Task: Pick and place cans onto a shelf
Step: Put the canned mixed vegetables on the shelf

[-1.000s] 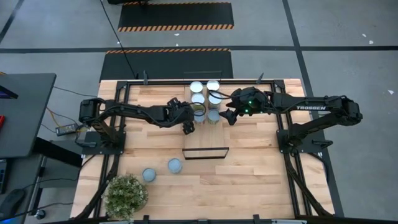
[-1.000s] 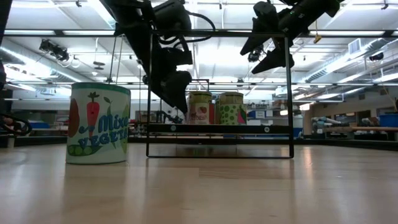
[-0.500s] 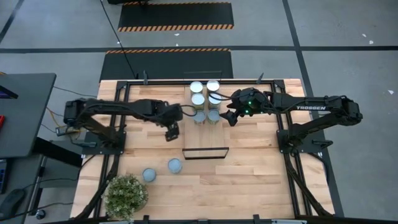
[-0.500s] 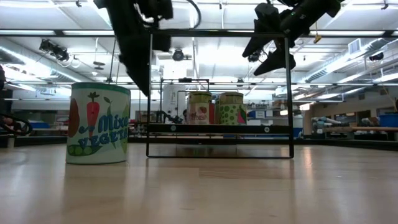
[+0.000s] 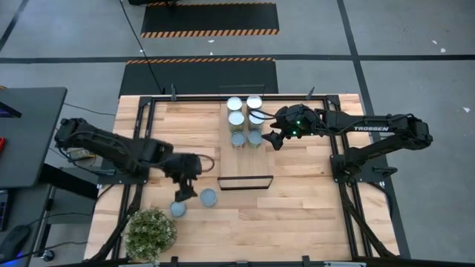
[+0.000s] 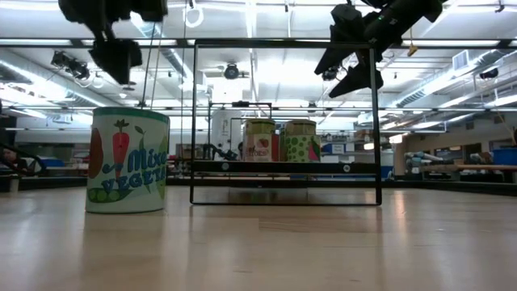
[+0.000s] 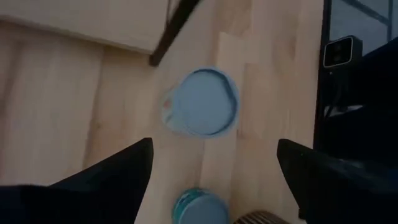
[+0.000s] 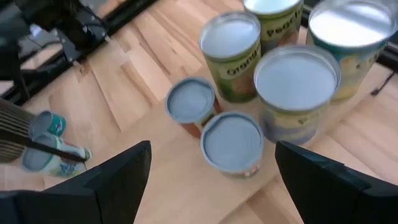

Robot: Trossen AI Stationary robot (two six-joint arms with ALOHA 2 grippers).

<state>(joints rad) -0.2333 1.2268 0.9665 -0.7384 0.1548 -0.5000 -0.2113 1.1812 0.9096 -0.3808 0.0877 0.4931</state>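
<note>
Six small round tins with pale silvery tops (image 5: pixel 246 122) stand clustered at the far end of the long light-wood shelf board (image 5: pixel 244 161), and two blue-grey-topped tins (image 5: pixel 208 197) sit on the plank table (image 5: pixel 312 208) near the bushy green potted plant (image 5: pixel 150 231). The left claw (image 5: pixel 183 192) hovers open just above those two loose tins. The right claw (image 5: pixel 275 139) hangs open beside the shelf cluster, holding nothing.

Shelf (image 5: pixel 245 167) near half bare; six cans (image 5: pixel 246 122) crowd far half; plant (image 5: pixel 150 232) blocks table corner.
</note>
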